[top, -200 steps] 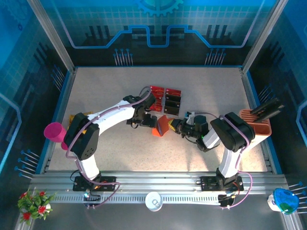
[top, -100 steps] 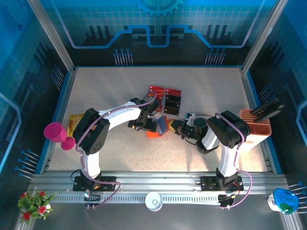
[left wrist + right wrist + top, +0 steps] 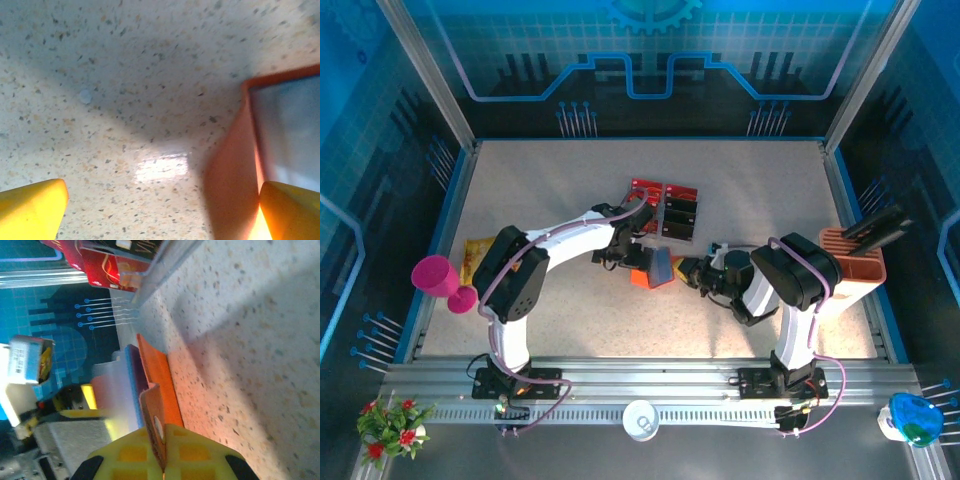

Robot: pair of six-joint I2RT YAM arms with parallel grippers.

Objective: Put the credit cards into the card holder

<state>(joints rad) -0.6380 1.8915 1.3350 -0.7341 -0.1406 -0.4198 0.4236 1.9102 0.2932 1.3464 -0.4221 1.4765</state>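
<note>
The card holder [image 3: 656,268], orange-red with a grey inside, stands half open on the table between the two arms. My right gripper [image 3: 686,269] is shut on its orange flap [image 3: 161,432], the yellow fingers [image 3: 200,450] pinching it from both sides. My left gripper [image 3: 632,256] is open just left of the holder. In the left wrist view its yellow fingertips [image 3: 30,210] sit wide apart over bare table, with the card holder [image 3: 235,165] against the right one. The credit cards [image 3: 665,208], red and dark ones, lie in a clear tray behind the holder, red cards [image 3: 102,267] among them.
A peach slotted stand [image 3: 855,262] stands at the right edge beside the right arm. A pink cup [image 3: 434,274] and a yellow packet [image 3: 478,250] sit at the left. The clear tray's rim [image 3: 167,257] lies just beyond the holder.
My left gripper has come down and right, up against the card holder. The holder has turned and opened, so its grey inside faces up. The right gripper stays shut on the flap.
</note>
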